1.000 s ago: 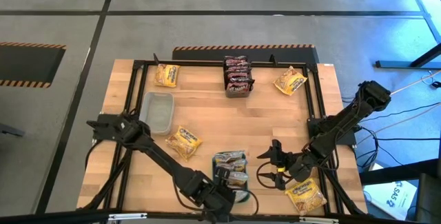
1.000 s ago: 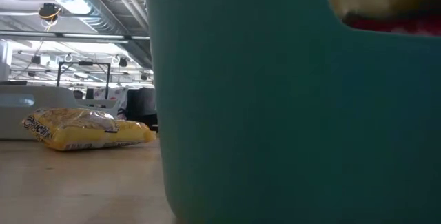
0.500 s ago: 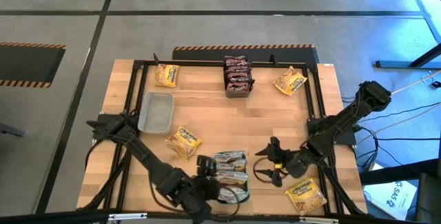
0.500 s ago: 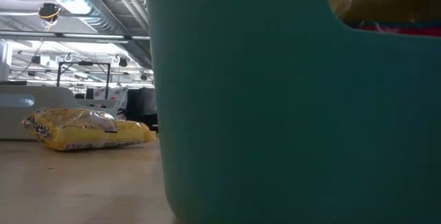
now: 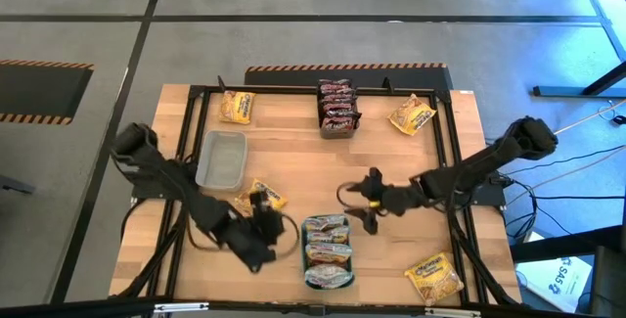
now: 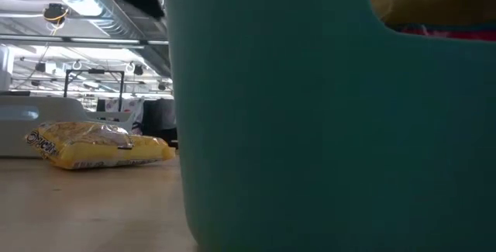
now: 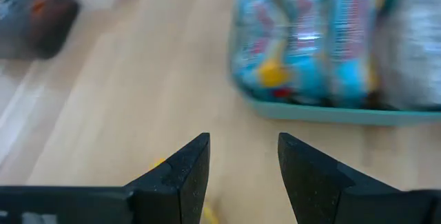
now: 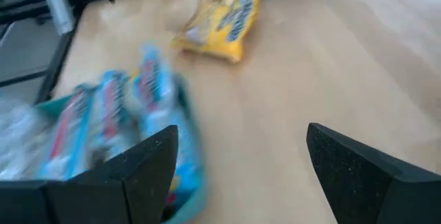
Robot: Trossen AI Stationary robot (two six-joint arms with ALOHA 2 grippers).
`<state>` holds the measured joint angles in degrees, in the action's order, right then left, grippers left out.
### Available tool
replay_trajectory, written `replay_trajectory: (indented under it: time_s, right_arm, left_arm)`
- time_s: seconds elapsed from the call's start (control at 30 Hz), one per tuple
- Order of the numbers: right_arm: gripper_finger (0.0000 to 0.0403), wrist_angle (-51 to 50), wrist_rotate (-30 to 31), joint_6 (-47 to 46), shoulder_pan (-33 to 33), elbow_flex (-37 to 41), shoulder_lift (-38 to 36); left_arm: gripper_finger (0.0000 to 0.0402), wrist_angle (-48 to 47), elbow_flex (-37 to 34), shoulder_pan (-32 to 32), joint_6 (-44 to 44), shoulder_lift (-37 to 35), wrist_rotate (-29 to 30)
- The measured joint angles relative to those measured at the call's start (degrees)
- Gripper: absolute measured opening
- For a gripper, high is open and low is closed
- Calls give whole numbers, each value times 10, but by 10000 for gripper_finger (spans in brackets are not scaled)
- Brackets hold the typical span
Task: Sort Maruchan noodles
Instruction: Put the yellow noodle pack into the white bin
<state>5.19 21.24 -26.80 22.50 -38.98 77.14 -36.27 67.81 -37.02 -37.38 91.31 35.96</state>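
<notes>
Teal tray [image 5: 306, 281] near front edge of table [image 5: 293, 157], long axis front-to-back. Four pale packets [image 5: 327, 250] stacked in it, each lying crosswise to tray, long axis left-right; same packets seen blurred past right wrist [image 8: 110, 124] and left wrist [image 7: 310, 38].

Yellow packet [image 5: 267, 198] just left of tray, tilted diagonally, partly under left gripper [image 5: 262, 204]. Left gripper above that packet, jaws partly open, nothing between them; fingers [image 7: 180, 176] over bare wood.

Right gripper [image 5: 364, 201] just right of tray's far end, pointing left toward table middle, jaws wide open, empty; fingers [image 8: 148, 165] apart with wood between.

Other yellow packets: far left corner [image 5: 237, 108], long axis front-to-back; far right [image 5: 412, 115], diagonal; near right corner [image 5: 434, 277], diagonal. Dark brown-red packets [image 5: 335, 108] stacked at far middle edge, each long axis left-right.

Clear tub [image 5: 222, 159] on left side, long axis front-to-back, nothing visible in it.

Low view: tray wall [image 6: 310, 128] fills most of frame, yellow packet [image 6: 97, 145] lying flat at left.
</notes>
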Motion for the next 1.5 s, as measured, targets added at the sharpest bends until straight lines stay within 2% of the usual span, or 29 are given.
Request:
replay_trajectory:
  time_s: [0.2, 0.37, 0.7, 0.83, 0.93, 1.1, 1.27, 1.4, 1.5]
  right_arm:
    - [303, 27, -23, 47, -85, 0, 0]
    - [303, 39, -44, 71, -133, 0, 8]
    - [303, 113, -46, 64, -174, -1, 94]
    - [303, 173, -74, 39, -190, 0, 126]
    - [303, 213, -103, 25, -201, 0, 147]
    - [303, 217, -108, 27, -204, 0, 157]
    - [303, 221, -110, 41, -203, 0, 157]
    - [303, 220, -127, 46, -202, 0, 157]
    - [303, 216, -138, 51, -202, 0, 157]
  left_arm:
    - [165, 90, -145, 58, -16, -86, 22]
    - [165, 136, -200, 114, -27, -103, 29]
    - [165, 139, -229, 172, -76, -78, 1]
    - [165, 138, -236, 184, -114, -58, -2]
    - [165, 139, -239, 191, -120, -42, -26]
    - [165, 150, -239, 189, -113, -36, -51]
    - [165, 248, -239, 176, -51, -33, -55]
    - [165, 340, -238, 167, -8, -3, -57]
    - [165, 389, -238, 167, 4, 32, -97]
